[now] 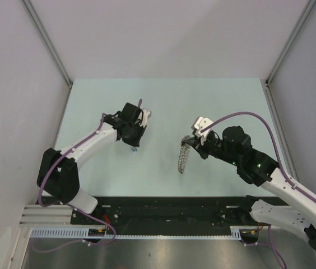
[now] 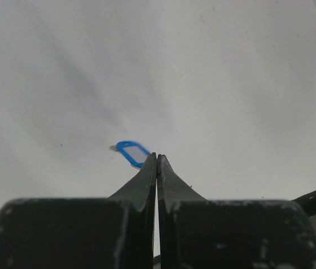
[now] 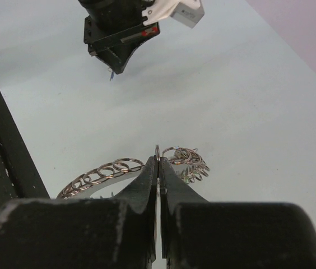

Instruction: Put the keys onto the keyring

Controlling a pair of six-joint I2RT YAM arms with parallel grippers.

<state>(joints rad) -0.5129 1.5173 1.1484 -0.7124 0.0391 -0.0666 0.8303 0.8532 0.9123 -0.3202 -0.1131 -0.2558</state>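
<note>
left tool [image 2: 157,158] pinched shut on a blue-headed key [image 2: 133,152]; right tool [image 3: 157,161], at its three o'clock, clamps the keyring [image 3: 113,167].

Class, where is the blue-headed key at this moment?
In the left wrist view the blue-headed key sticks out at the tips of the shut left hand, left of the keyring in the top view.

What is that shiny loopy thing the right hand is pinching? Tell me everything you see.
It is the keyring: a silvery metal band of many small wire loops overlapping like chain. It curves out to both sides of the right hand, whose shut fingertips pinch one loop. From above it droops from that hand over the pale table; whether its low end rests there is unclear.
</note>
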